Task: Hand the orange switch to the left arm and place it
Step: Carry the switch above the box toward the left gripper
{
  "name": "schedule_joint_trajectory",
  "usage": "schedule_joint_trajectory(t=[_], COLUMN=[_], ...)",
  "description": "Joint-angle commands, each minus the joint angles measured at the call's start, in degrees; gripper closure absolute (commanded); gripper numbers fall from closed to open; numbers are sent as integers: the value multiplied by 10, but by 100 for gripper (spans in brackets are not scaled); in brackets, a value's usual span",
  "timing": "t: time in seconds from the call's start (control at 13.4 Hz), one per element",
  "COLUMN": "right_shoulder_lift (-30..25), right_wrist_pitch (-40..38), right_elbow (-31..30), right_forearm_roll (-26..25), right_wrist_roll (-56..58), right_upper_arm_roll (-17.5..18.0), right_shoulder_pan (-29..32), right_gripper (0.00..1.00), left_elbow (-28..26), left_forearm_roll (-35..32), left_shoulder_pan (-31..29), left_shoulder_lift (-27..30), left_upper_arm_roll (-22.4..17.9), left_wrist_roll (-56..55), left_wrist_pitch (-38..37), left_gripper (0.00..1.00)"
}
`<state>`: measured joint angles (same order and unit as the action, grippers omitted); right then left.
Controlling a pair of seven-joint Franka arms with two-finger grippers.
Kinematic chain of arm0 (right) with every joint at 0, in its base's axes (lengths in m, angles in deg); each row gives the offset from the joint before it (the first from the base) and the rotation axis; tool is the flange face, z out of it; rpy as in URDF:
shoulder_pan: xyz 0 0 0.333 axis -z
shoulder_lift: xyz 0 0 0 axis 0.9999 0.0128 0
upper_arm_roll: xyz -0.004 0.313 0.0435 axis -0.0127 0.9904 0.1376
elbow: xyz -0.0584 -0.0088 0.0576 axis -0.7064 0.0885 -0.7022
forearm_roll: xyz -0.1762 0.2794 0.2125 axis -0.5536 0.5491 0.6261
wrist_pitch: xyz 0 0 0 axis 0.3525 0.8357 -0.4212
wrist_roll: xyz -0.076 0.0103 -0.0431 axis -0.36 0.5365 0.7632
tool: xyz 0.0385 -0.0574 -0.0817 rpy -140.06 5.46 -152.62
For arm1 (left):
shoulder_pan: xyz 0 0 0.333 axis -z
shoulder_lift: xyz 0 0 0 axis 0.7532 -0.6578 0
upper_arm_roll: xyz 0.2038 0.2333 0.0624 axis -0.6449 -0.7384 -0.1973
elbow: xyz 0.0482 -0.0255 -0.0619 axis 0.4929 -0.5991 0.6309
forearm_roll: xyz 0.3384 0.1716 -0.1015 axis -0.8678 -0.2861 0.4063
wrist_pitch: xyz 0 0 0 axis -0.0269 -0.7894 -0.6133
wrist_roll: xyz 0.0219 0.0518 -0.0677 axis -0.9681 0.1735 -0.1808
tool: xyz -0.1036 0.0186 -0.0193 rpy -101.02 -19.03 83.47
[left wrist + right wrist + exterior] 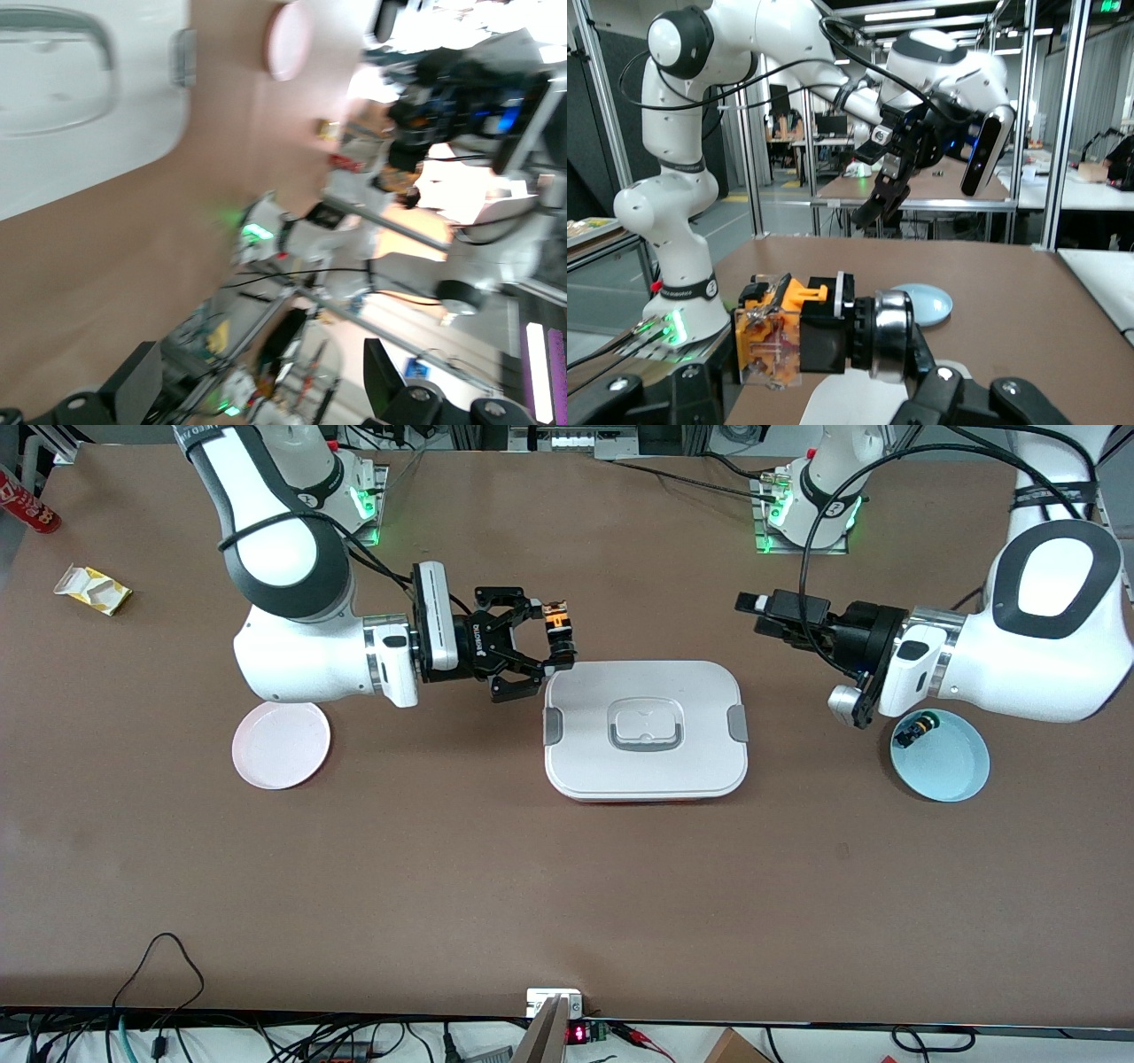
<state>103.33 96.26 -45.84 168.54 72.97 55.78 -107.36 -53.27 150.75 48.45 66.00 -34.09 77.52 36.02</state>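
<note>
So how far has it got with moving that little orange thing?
Done: the right gripper holds the orange switch in the air at the box's edge. In hand: the left gripper is open, empty, apart from it. Left: which dish it came from cannot be told, nor whether a handover is still due.

The box (645,729) sits mid-table as the one tall obstacle between the two grippers. Open air runs above its lid and over the bare strip toward the bases' edge. The pink plate (281,745) and blue plate (941,755) lie low at either end.
</note>
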Motion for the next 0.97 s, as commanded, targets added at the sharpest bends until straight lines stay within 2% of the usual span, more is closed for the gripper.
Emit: schedule_joint_trajectory(t=[0.0,0.15,0.3,0.37,0.6,0.67,0.89], right_shoulder_lift=[10,12,12,12,14,14,14], right_wrist_pitch=[14,22,46,48,70,70,71], right_elbow=[-5,-5,-4,-5,-5,-5,-5], right_forearm_roll=[68,90,106,124,138,139,139], right_wrist_roll=[50,55,55,55,55,55,55], right_upper_arm_roll=[-3,-3,-3,-3,-3,-3,-3], right_shoulder_pan=[-16,-27,-40,-47,-56,-56,-56], right_gripper=[98,98,98,98,98,98,98], left_elbow=[-74,-74,-82,-87,-110,-120,-127], left_forearm_roll=[93,131,154,171,198,228,239], left_shoulder_pan=[3,10,8,8,10,11,9], left_shoulder_lift=[44,41,42,42,42,43,53], left_upper_arm_roll=[-1,24,85,97,113,117,163], left_wrist_roll=[49,53,53,55,112,133,139], left_wrist_pitch=[57,101,191,210,234,238,275], left_gripper=[0,0,0,0,0,0,0])
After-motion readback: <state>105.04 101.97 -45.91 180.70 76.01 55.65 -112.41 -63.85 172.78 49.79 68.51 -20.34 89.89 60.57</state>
